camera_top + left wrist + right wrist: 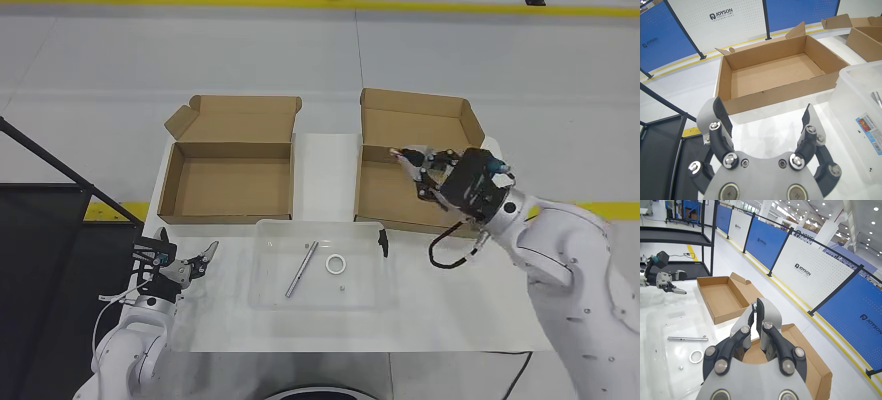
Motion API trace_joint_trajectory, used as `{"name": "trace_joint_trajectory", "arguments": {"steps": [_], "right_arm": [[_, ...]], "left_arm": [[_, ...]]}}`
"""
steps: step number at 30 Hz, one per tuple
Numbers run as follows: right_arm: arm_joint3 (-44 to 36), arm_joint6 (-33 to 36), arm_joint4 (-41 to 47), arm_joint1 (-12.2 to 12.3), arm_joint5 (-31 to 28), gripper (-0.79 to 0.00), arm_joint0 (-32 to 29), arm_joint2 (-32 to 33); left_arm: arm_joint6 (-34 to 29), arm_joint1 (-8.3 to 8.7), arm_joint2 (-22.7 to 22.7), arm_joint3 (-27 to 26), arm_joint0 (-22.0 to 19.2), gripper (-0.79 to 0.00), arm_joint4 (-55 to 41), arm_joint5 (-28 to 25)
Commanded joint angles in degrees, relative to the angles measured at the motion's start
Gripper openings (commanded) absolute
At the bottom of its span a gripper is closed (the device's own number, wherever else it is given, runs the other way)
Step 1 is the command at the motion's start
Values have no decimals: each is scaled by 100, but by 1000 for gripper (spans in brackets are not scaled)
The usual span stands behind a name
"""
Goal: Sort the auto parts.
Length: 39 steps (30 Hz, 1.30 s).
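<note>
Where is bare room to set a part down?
The left cardboard box is bare inside, as is the table strip between the boxes. The clear tray holds the rod and ring mid-floor; the right gripper crowds the right box.

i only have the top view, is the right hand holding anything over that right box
observer: yes, the right wrist view has the right hand shut on a small metal part, pinched at the very tips.
operator: ok and the left hand, anything in it
observer: no, in the left wrist view the left hand is open with nothing between its fingers, beside the tray.
</note>
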Motion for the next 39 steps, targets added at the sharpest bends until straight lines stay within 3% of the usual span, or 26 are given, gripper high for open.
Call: {"name": "trace_joint_trajectory", "arguments": {"steps": [1, 5, 10, 17, 24, 32, 34, 39], "right_arm": [[147, 197, -119, -10, 23, -785, 117, -91], [555, 1186, -562, -69, 260, -785, 519, -561], [1819, 2661, -610, -282, 373, -785, 1490, -1502], [3648, 3634, -283, -708, 254, -785, 2687, -2638], [4936, 4116, -325, -1138, 368, -785, 3351, -3469], [5904, 4005, -282, -1536, 390, -785, 3667, -3967], [6080, 3940, -239, -1602, 376, -686, 3726, -4006], [6337, 3872, -200, -1709, 328, -585, 3843, -4049]], "left_arm": [[0, 0, 0, 0, 0, 0, 0, 0], [0, 0, 0, 0, 0, 0, 0, 0], [0, 0, 0, 0, 0, 0, 0, 0], [0, 0, 0, 0, 0, 0, 0, 0], [0, 0, 0, 0, 0, 0, 0, 0], [0, 0, 0, 0, 0, 0, 0, 0], [0, 0, 0, 0, 0, 0, 0, 0], [0, 0, 0, 0, 0, 0, 0, 0]]}}
